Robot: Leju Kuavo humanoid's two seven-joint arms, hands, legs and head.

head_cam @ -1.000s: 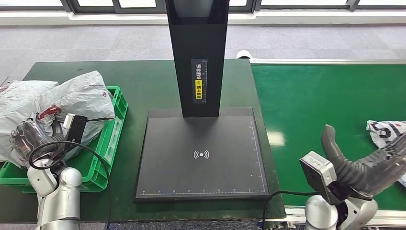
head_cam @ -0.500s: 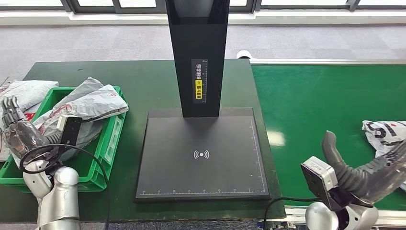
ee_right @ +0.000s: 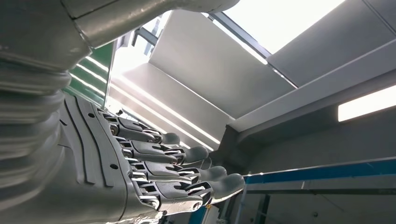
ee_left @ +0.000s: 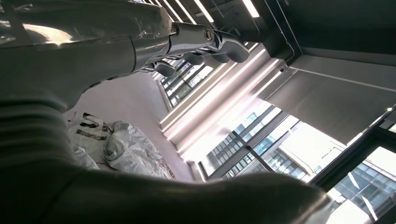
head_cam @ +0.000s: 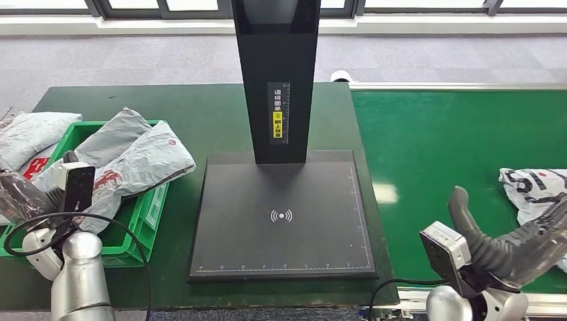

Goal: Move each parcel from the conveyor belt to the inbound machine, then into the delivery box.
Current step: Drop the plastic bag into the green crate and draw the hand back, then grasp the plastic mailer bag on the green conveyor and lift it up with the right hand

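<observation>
Grey plastic mailers (head_cam: 127, 160), crumpled and marked with red print too small to read, lie heaped in the green delivery box (head_cam: 150, 214) at the left of the dark green tabletop (head_cam: 207, 114), beside the left hand (head_cam: 20, 197), whose fingers (ee_left: 219, 44) are loose and grasp nothing. At centre stands the black inbound machine (head_cam: 281, 214), its column bearing a yellow label with Chinese characters. On the green conveyor belt (head_cam: 434, 147) lies a white parcel (head_cam: 535, 190) with bold black lettering, partly legible as "S", just beside the right hand (head_cam: 528, 234), fingers (ee_right: 187, 154) extended and empty.
</observation>
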